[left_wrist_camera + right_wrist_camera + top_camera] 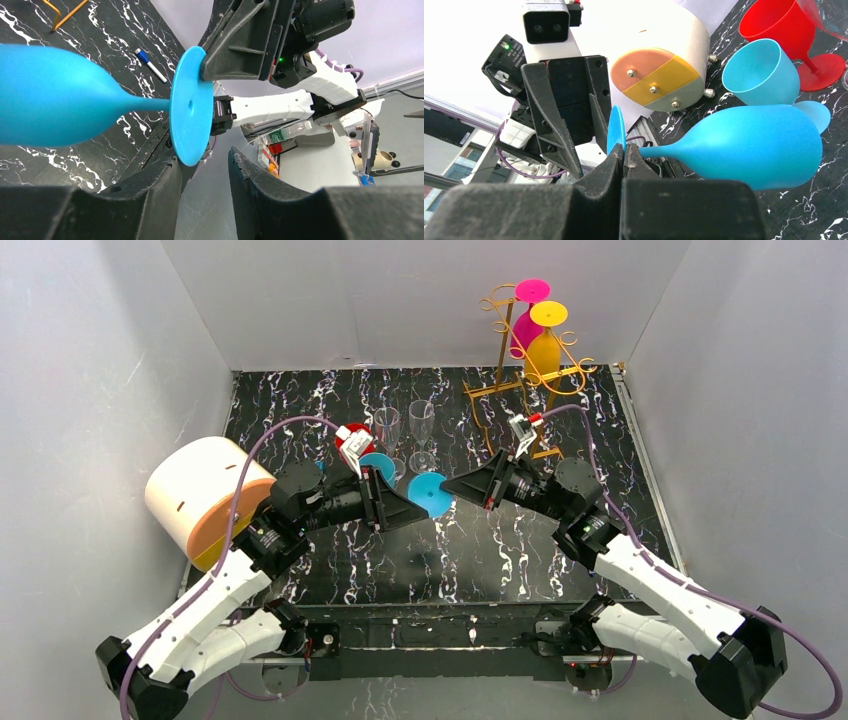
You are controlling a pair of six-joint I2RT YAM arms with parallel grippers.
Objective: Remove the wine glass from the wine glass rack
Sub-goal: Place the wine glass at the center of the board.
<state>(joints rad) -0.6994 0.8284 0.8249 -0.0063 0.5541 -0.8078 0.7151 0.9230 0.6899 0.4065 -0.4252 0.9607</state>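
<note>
The gold wine glass rack [500, 350] stands at the back right of the table. A pink glass [527, 320] and a yellow glass [545, 345] hang upside down from it. A blue wine glass [431, 494] is held upside down in mid-air above the table's middle. My right gripper [625, 147] is shut on the rim of its round foot [615, 130], with the bowl [754, 145] hanging down. My left gripper [202, 155] faces the foot [191, 107] from the other side. Its jaws are apart, and the foot's near edge lies just above one fingertip [170, 162].
A cream cylinder [205, 495] with an orange and yellow face lies at the left. Two clear flutes [388, 430] [422, 430], a red goblet [784, 30] and a light blue cup [761, 70] stand mid-table. A marker pen [150, 65] lies on the black marbled surface.
</note>
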